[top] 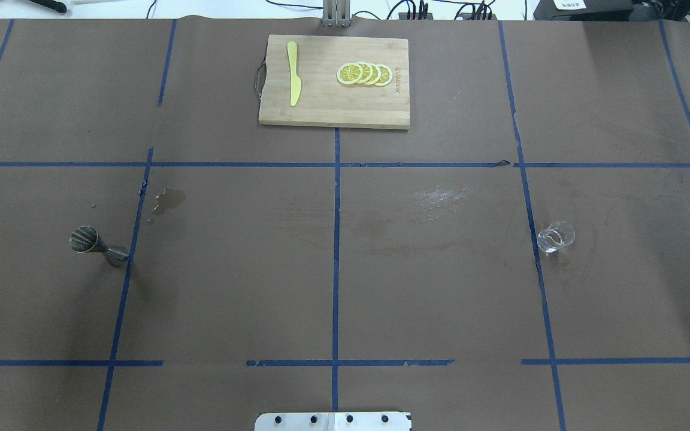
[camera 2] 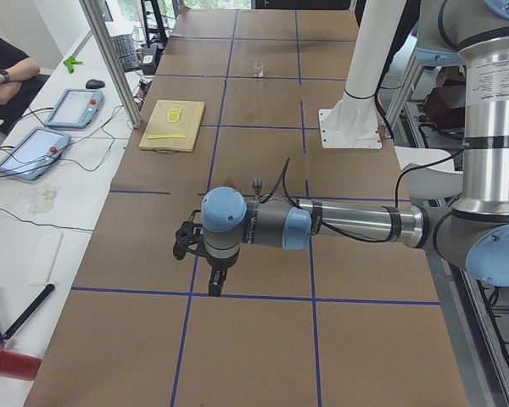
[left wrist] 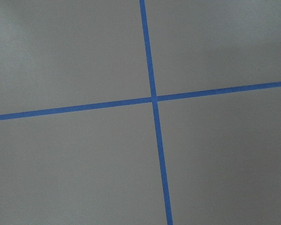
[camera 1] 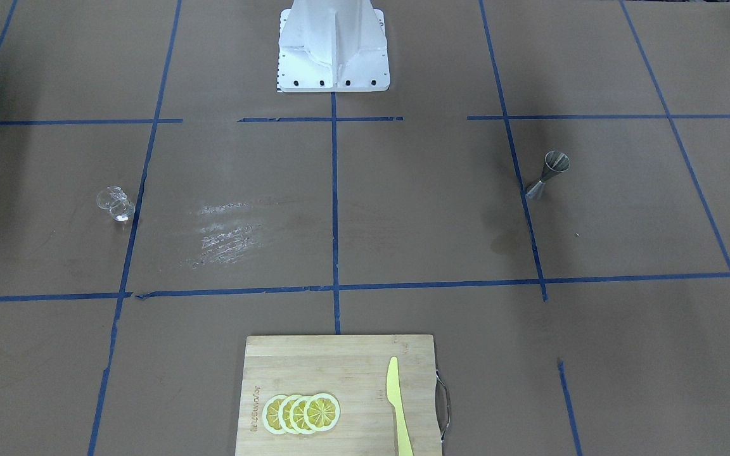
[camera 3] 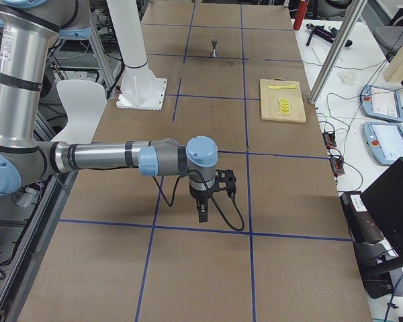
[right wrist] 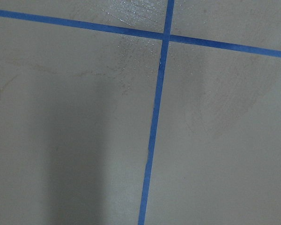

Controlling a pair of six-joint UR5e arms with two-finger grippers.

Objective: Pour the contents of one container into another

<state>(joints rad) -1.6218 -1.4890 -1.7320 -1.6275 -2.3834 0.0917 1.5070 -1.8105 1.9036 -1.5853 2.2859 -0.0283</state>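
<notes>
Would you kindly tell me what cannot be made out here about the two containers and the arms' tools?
Metal measuring cup: whether it holds anything; in the overhead view its inside is dark and too small.
Glass: full or empty; it is clear and tiny in every view.
Left tool: no doubt here, it is open; only the left side view shows it, small.
Right tool: likewise; only the right side view shows it.

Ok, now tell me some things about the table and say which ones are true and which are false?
1. The metal jigger stands upright on the table. True.
2. The glass cup sits on the cutting board. False: it stands on the brown table, far from the board.
3. The lemon slices overlap in a row on the board. True.
4. The yellow knife lies on top of the lemon slices. False: it lies beside them, apart, near the board's handle.
</notes>
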